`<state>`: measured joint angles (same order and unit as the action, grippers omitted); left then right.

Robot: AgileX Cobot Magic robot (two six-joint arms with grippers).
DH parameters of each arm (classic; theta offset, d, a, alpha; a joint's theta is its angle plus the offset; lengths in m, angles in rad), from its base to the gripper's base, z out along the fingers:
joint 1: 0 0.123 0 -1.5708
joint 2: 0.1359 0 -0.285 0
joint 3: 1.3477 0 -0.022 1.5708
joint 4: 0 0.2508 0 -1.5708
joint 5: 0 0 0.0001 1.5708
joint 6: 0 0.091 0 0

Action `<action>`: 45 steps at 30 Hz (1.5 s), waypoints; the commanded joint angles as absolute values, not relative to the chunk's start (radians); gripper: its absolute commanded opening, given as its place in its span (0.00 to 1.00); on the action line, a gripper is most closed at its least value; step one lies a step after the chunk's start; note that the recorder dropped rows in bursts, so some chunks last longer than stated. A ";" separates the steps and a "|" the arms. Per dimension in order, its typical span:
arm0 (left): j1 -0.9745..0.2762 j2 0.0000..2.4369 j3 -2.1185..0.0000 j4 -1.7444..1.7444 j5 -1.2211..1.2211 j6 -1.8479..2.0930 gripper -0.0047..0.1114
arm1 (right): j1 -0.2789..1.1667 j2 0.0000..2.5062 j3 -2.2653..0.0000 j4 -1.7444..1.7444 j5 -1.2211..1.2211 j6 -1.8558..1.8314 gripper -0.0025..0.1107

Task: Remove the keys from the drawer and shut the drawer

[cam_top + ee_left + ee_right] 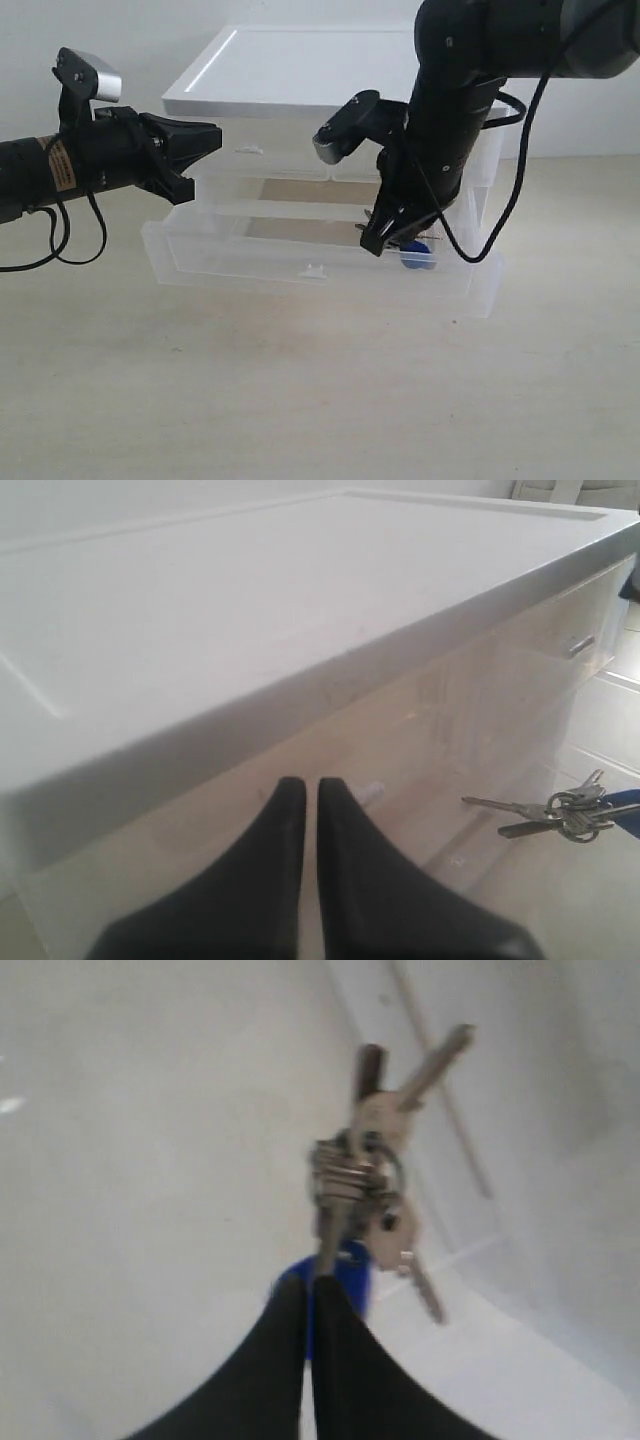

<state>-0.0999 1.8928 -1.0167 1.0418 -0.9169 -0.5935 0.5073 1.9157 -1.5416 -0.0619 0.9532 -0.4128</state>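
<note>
The wide translucent drawer (250,262) stands pulled out at the bottom of the white-topped unit (300,70), its white tab handle (315,270) facing front. My right gripper (377,238) reaches down into the drawer's right part and is shut on the keys (362,1175); in the right wrist view the silver keys splay beyond the fingertips (330,1295), with the blue fob (345,1270) behind them. The blue fob (416,258) also shows in the exterior view. My left gripper (208,140) is shut on nothing, hovering by the unit's upper left front corner.
Two half-width drawers (270,155) sit under the white top, closed. In the left wrist view the white top (250,620) fills the picture and the keys (560,815) show far off. Bare beige table (300,400) lies in front of the unit.
</note>
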 commanded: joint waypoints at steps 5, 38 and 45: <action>-0.106 1.892 -1.019 1.038 -0.922 -0.608 0.08 | 0.493 1.907 -1.538 -0.532 0.727 0.047 0.02; -0.291 1.741 -1.081 1.744 -0.733 -1.012 0.53 | 0.449 1.890 -1.538 -0.367 0.648 -0.015 0.02; -0.291 1.825 -1.081 1.744 -0.717 -0.916 0.54 | 0.449 1.886 -1.538 -0.349 0.643 -0.017 0.02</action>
